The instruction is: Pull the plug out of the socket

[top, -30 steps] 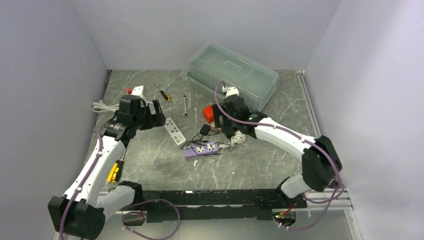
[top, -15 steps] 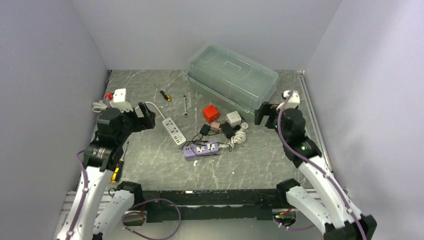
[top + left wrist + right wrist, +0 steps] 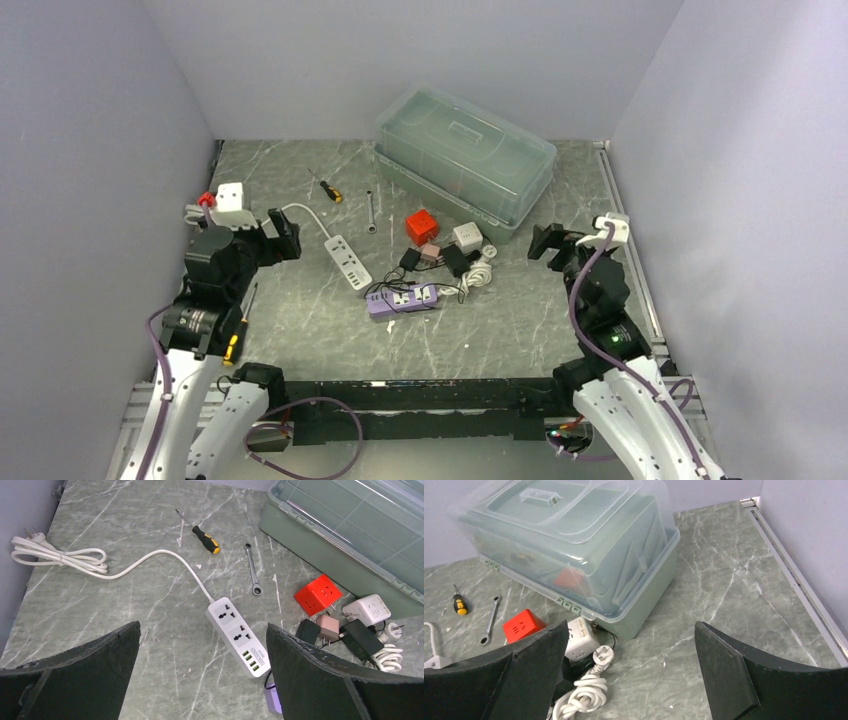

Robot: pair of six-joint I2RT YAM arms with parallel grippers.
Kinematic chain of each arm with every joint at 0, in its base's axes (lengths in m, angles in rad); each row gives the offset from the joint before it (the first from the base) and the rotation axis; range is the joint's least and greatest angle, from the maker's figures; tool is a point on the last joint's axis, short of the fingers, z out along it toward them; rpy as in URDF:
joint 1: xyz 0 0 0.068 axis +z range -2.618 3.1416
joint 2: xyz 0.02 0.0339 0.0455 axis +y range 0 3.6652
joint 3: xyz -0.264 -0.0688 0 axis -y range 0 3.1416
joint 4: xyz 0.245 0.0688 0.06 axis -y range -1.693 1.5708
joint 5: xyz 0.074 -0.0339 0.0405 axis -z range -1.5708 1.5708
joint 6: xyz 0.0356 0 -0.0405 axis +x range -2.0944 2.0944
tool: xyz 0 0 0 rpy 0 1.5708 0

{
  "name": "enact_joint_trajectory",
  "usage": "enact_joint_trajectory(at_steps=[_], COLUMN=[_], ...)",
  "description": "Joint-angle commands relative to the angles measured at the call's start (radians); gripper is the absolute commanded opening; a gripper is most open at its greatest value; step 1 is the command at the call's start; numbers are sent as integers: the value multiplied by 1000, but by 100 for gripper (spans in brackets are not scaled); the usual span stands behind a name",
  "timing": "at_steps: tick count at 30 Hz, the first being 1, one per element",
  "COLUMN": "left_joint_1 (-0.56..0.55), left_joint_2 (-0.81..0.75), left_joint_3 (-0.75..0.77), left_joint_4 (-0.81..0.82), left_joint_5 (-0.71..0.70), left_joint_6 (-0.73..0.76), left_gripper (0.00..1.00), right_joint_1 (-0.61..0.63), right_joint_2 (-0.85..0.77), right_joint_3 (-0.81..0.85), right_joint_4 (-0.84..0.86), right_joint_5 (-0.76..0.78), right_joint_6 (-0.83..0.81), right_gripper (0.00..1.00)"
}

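marbled table [image 3: 300, 325]: purple socket strip [image 3: 402, 299] amid, perhaps, chargers [image 3: 452, 260]

i count two power strips, a white strip [image 3: 350, 262] and a purple strip [image 3: 403, 299], two screwdrivers [image 3: 329, 190] [image 3: 232, 343], one wrench [image 3: 371, 212], one clear box [image 3: 465, 150].

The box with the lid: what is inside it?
On the box wall a red reflection shows; the cloudy plastic blurs everything else, so its contents cannot be named.
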Motion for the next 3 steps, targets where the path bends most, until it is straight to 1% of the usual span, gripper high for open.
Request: enact_joint_trajectory(at_steps=[1,3], left_joint_1=[6,6], left_joint_2=[0,1], left_joint_3=[-1,-1], left_joint_4=[25,26], left_joint_5=[-26,-24], left_joint_6=[10,9], left_gripper=[100,100], right_joint_1=[0,0], right_joint_2=[22,22], right_joint_3=[11,9], right_joint_4=[51,52], right_joint_5=[26,25], right_joint_6=[-16,-17], right_gripper=[100,100])
